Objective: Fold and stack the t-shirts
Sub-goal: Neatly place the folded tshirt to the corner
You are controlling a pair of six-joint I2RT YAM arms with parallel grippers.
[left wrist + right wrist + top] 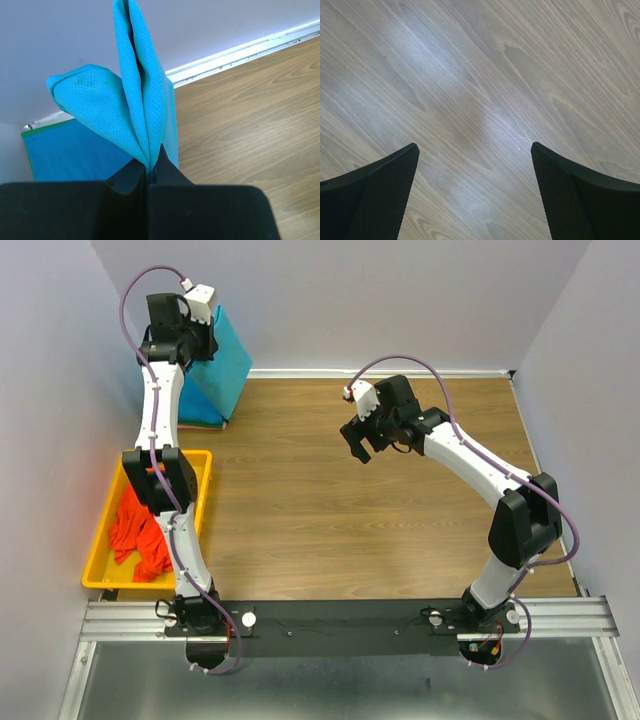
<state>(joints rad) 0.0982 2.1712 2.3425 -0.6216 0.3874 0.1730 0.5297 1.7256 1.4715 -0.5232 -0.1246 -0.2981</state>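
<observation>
My left gripper is raised at the far left corner and shut on a teal-blue t-shirt, which hangs from it in folds. In the left wrist view the closed fingertips pinch the cloth. Under it lies a folded teal-blue t-shirt, also in the top view, with a green edge showing. Orange-red t-shirts lie crumpled in the yellow tray. My right gripper is open and empty above bare wood, its own view showing the gap.
The yellow tray sits at the left edge beside my left arm's base. White walls close the table at the back and sides, with a white baseboard close behind the hanging shirt. The wood tabletop stretches between the arms.
</observation>
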